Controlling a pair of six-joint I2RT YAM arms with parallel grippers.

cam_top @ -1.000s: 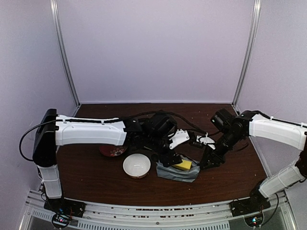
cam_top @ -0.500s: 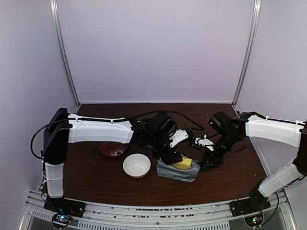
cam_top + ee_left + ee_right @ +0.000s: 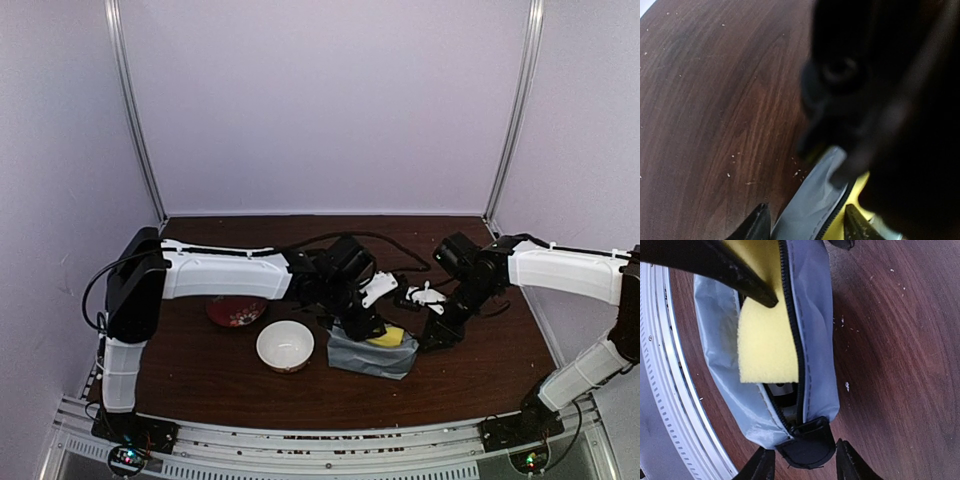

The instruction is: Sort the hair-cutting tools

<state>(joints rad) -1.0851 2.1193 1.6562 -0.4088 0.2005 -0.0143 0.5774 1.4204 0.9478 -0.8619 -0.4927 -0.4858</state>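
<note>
Steel glint (image 3: 782, 389), likely scissors: inside grey pouch (image 3: 815, 340), under yellow sponge (image 3: 765, 350), just beyond tab (image 3: 805, 446). Your right jaws flank tab, nearer; clamped or not, cannot tell. Zip (image 3: 791, 325) runs straight away from them. Left jaws wide, astride pouch lip.

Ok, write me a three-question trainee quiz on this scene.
1. True or false: the yellow sponge pokes out of the grey pouch's open zip.
2. In the top view, what stands left of the pouch? A) white bowl B) kettle C) laptop
3. Which end effector has the pouch's black end tab between its fingers?
Key: 1 true; 2 A; 3 the right end effector.
</note>
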